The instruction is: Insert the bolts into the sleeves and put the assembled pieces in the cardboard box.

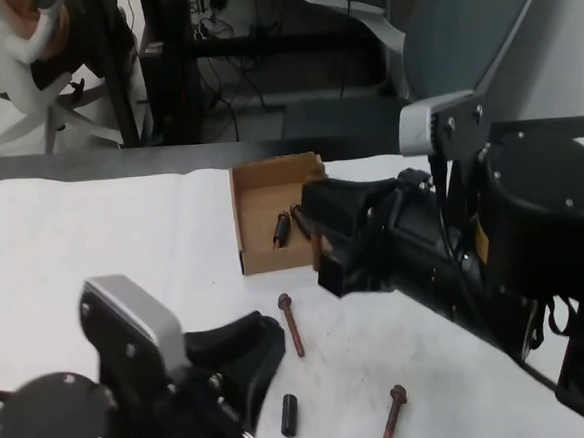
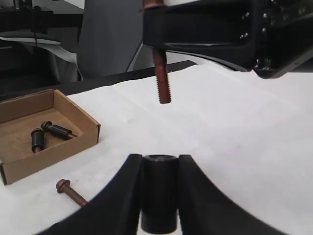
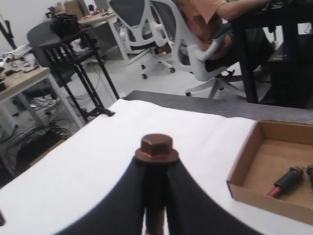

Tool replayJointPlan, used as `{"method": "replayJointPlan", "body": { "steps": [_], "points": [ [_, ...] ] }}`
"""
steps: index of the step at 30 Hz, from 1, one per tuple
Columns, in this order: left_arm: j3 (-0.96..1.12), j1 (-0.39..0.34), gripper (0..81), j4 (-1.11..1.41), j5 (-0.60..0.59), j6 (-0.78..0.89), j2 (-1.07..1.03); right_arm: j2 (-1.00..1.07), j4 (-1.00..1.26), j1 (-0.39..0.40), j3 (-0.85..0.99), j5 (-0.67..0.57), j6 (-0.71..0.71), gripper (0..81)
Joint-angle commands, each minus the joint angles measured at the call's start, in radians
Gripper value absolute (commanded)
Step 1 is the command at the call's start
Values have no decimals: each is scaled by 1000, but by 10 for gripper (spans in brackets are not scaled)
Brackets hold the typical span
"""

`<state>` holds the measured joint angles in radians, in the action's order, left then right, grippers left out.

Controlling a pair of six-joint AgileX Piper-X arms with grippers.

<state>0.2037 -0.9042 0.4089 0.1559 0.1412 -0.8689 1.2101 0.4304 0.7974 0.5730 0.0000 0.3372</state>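
I see L hand (image 2: 159, 165) clenched on upright sleeve (image 2: 158, 193). Box (image 1: 259, 181) at mid worktop (image 1: 73, 234) holds two assembled pcs (image 2: 58, 130). R hand (image 3: 156, 169) grips bolt (image 3: 156, 146), thread down, above sleeve, not touching.

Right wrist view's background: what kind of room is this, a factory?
More likely an office-style lab or workshop: swivel chairs on castors, a cluttered desk with cables beneath, and a white-covered bench.
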Motion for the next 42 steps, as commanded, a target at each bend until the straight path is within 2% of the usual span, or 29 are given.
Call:
{"method": "replayJointPlan", "body": {
  "steps": [1, 10, 20, 42],
  "points": [
    [-2, -17, 18, 96, 39, -8, -80, -6, 75, 28, 0, -22, -10, 6],
    [-2, -12, 18, 332, 91, -11, -265, -6, 95, 81, 0, -20, -1, 6],
    [-2, -12, 18, 414, 89, -14, -266, -6, 30, 81, 0, 24, -54, 6],
    [0, -16, 18, 470, 48, -8, -266, -4, 30, 81, 0, 5, -45, 6]
  ]
}}
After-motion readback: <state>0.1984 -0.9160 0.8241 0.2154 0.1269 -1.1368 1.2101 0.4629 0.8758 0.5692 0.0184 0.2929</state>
